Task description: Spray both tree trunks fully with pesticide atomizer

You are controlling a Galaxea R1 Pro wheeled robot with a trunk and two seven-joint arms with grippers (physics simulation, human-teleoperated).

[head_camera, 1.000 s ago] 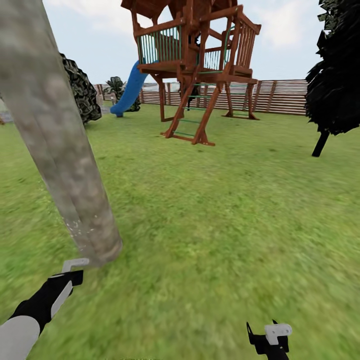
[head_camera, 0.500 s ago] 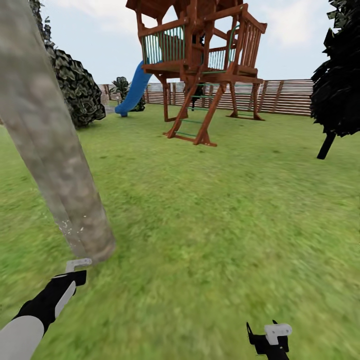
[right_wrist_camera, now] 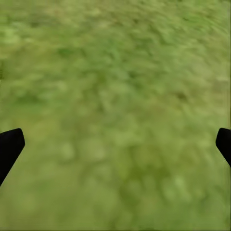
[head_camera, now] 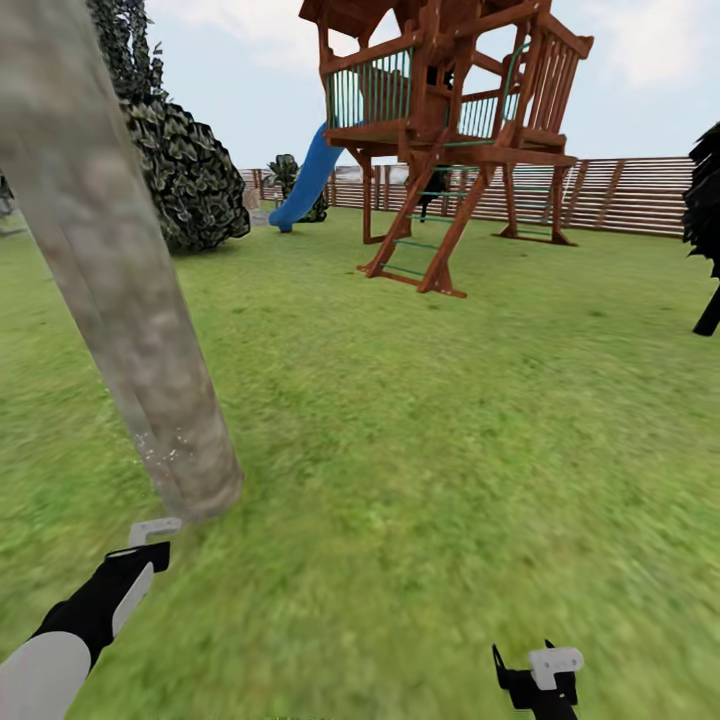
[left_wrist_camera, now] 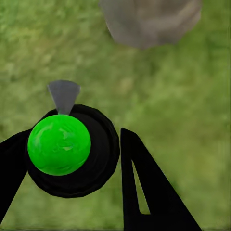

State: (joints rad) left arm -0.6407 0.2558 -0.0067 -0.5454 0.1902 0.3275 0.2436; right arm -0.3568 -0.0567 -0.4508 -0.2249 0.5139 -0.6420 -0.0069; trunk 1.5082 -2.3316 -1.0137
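The pesticide atomizer (left_wrist_camera: 58, 144), a black body with a bright green round top and a grey nozzle, sits between the fingers of my left gripper (left_wrist_camera: 72, 134), which is shut on it. The nozzle faces the base of a tree trunk (left_wrist_camera: 149, 21) a short way ahead. In the head view that thick mottled beige-grey tree trunk (head_camera: 120, 300) leans across the left side, with pale specks low on it. My left gripper (head_camera: 150, 545) is just below its foot. Low over the grass floor (head_camera: 430, 480), my right gripper (head_camera: 535, 680) is open and holds nothing (right_wrist_camera: 115, 139).
A brown wooden play tower (head_camera: 450, 120) with a blue slide (head_camera: 310, 180) stands ahead on the lawn. A slatted wooden fence (head_camera: 620, 195) runs behind it. A dark leafy bush (head_camera: 190, 170) is beyond the trunk, and a near-black conifer (head_camera: 708, 210) is at the right edge.
The camera has turned left, so the play tower and conifer sit further right in the picture. Both grippers keep their places, the left still shut on the atomizer.
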